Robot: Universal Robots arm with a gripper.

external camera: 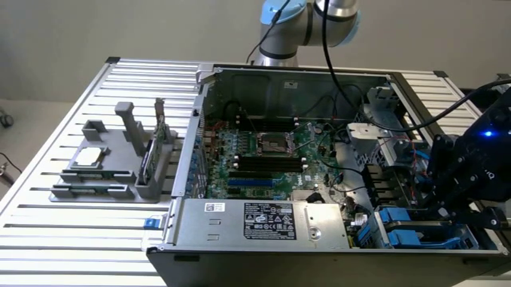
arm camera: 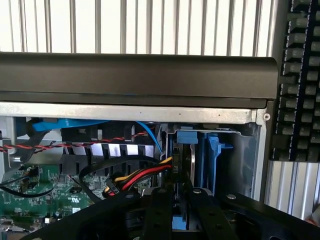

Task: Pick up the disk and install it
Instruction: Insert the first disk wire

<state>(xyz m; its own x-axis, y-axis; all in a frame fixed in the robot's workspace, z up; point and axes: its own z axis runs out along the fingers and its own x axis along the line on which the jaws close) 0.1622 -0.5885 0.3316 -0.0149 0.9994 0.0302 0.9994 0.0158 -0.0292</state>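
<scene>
a ribbed, slatted metal table point(external camera: 64, 239) carries an open computer case point(external camera: 239, 239) of grey sheet steel. the black gripper point(arm camera: 172, 210) hangs just above the case's drive corner, its two flat black fingers point(arm camera: 156, 212) standing close together around the thin top edge of the disk point(arm camera: 191, 167), which sits upright in the blue plastic bay point(arm camera: 212, 160). just beyond lie red, yellow and black wires point(arm camera: 142, 175), then the green circuit board point(external camera: 264, 155).

Black label point(external camera: 270, 220) on power supply point(external camera: 259, 224): print too small to read. No other legible text.
</scene>
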